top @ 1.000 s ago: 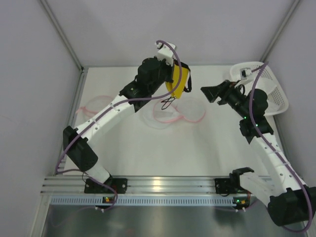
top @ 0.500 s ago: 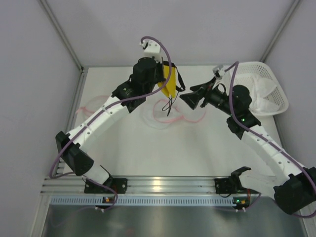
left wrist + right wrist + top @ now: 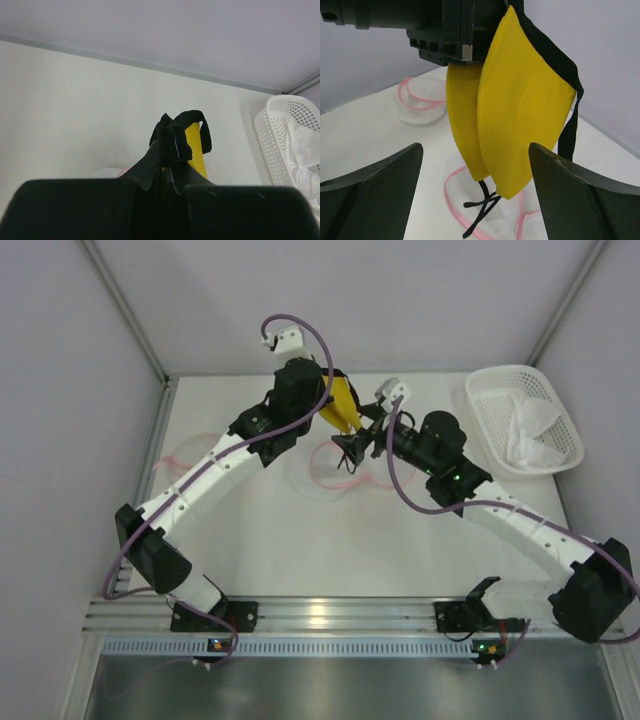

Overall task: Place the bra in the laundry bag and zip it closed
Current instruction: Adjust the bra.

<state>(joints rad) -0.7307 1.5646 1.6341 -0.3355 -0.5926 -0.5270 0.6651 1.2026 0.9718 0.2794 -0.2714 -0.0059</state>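
My left gripper [image 3: 328, 398] is shut on the black band of a yellow bra [image 3: 343, 408] and holds it in the air. Its two folded cups [image 3: 515, 120] hang down with thin black straps [image 3: 482, 210] dangling above the white mesh laundry bag with pink trim [image 3: 345, 472], which lies open on the table below. My right gripper [image 3: 350, 446] is open, its jaws spread wide on either side of the hanging cups without touching them. In the left wrist view the bra [image 3: 194, 145] bunches at my fingertips [image 3: 167, 150].
A second pink-trimmed mesh piece [image 3: 185, 453] lies at the far left of the table, also in the right wrist view [image 3: 420, 100]. A white plastic basket [image 3: 524, 420] with white cloth stands at the far right. Grey walls close in the table.
My right arm has swung left from beside the basket to just in front of the hanging bra. My left gripper has shifted the bra slightly left.
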